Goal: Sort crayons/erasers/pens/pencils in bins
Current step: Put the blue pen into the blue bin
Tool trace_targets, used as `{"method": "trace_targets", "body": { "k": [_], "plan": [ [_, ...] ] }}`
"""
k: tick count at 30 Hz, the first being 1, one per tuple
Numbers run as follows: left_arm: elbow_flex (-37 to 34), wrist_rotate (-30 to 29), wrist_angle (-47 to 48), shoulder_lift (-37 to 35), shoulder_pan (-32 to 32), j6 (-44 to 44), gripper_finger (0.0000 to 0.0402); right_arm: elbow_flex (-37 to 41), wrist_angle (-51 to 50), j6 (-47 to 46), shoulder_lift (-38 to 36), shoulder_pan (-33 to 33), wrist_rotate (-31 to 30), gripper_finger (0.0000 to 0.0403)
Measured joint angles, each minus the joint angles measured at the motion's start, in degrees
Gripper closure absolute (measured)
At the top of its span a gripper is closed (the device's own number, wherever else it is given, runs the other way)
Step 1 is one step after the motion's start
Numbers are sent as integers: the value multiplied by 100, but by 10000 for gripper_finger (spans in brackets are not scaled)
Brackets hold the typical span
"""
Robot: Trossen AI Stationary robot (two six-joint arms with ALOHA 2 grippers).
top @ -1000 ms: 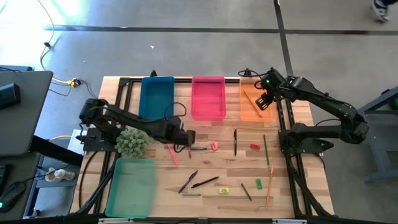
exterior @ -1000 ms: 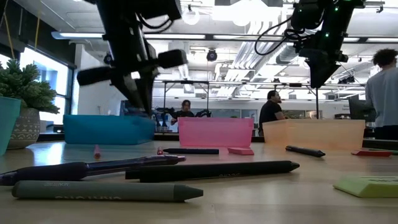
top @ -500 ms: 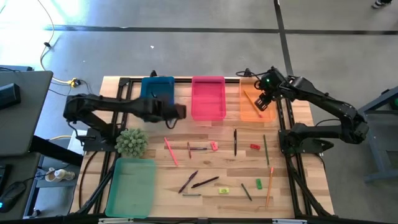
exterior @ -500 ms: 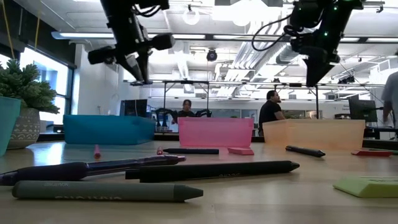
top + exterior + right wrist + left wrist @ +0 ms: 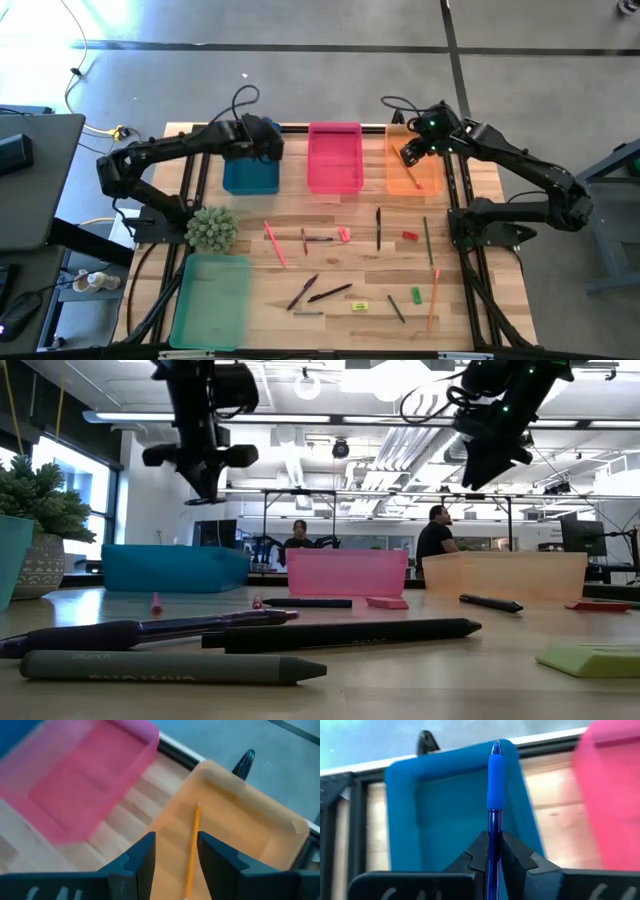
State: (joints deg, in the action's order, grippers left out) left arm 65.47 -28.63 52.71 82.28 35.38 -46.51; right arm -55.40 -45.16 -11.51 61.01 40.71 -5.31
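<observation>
Left claw (image 5: 492,851) pinches blue pen (image 5: 494,785) over blue bin (image 5: 250,165); an early or off-centre release could drop it outside. Right claw (image 5: 175,851) spread, empty, above orange bin (image 5: 412,170).

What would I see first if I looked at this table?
Probably the left gripper holding a blue pen over the blue bin at the table's far edge. Then the right gripper, open above the orange bin, which has an orange pencil lying inside.

The left gripper (image 5: 493,851), which holds a blue pen (image 5: 494,795), moves from the middle of the table up over the blue bin (image 5: 250,160). The right gripper (image 5: 411,153) turns a little above the orange bin (image 5: 412,178).
</observation>
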Motion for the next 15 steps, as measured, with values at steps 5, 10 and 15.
{"method": "trace_targets", "body": {
  "k": [5,10,15],
  "plan": [
    [0,348,-14,2,752,855,381,0,448,-541,0,2,-2,265],
    [-2,732,-93,224,1187,1421,381,0,798,-1093,2,1,-3,265],
    [-4,1356,-414,597,1303,1974,381,0,900,-1645,4,-1,-4,265]
  ]
}}
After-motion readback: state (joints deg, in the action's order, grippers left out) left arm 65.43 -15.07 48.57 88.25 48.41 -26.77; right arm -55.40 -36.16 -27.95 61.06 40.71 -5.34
